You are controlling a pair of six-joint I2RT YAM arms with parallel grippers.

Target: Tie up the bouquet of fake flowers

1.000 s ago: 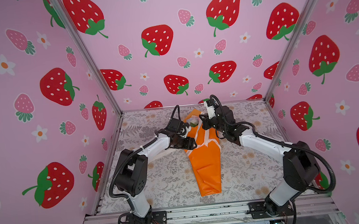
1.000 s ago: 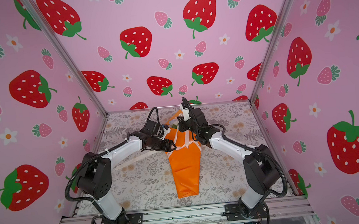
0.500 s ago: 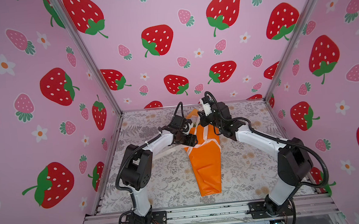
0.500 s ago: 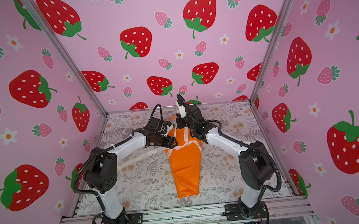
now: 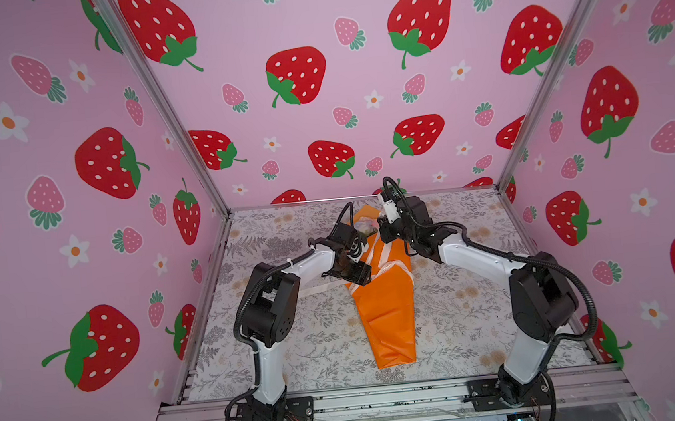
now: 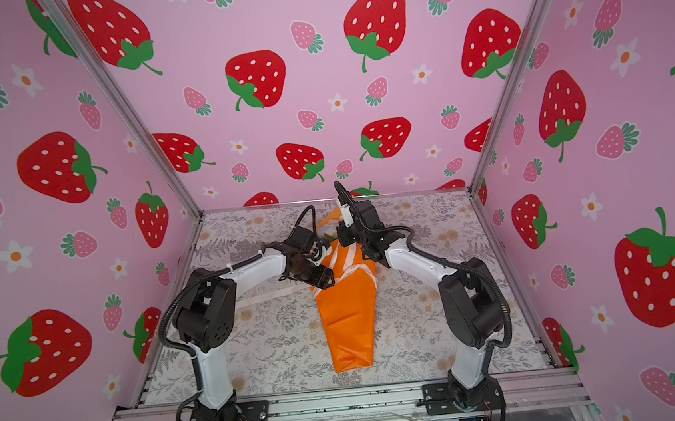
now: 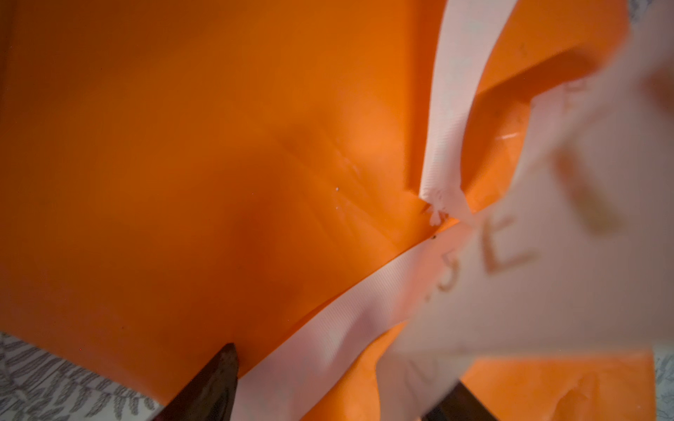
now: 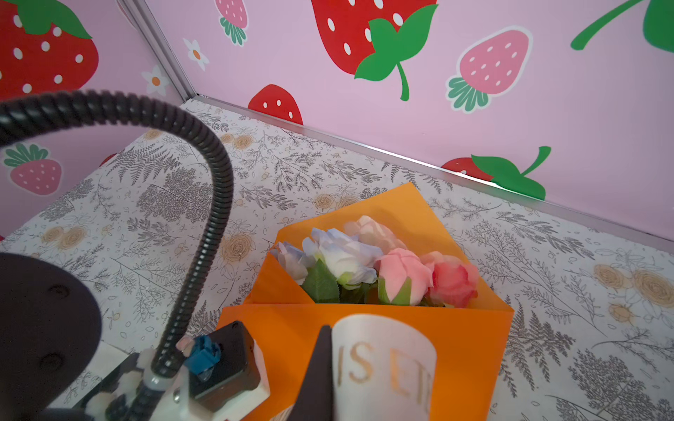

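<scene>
The bouquet of fake flowers (image 5: pixel 386 311) (image 6: pixel 350 323) lies on the table as an orange paper cone, its tip toward the front. White and pink roses (image 8: pixel 372 262) show at its far, open end. A cream ribbon (image 5: pixel 391 267) (image 7: pixel 328 339) crosses the cone's upper part. My left gripper (image 5: pixel 360 276) (image 6: pixel 323 279) (image 7: pixel 335 397) hovers at the cone's left edge, open, with ribbon strands running between its fingers (image 7: pixel 215 386). My right gripper (image 5: pixel 386 236) (image 6: pixel 344 240) (image 8: pixel 332 382) is above the cone near the flowers, shut on the lettered ribbon (image 8: pixel 383 364).
One ribbon tail (image 5: pixel 318 290) trails left across the floral table cover (image 5: pixel 298 348). Pink strawberry walls (image 5: pixel 319 117) close in the back and both sides. An aluminium rail (image 5: pixel 385 399) with both arm bases runs along the front. The left arm's cable (image 8: pixel 204 226) arcs close beside the right wrist.
My left gripper has shifted right and nearer, onto the cone's left edge. The right gripper has drifted slightly left with the ribbon in it. The bouquet has stayed in place.
</scene>
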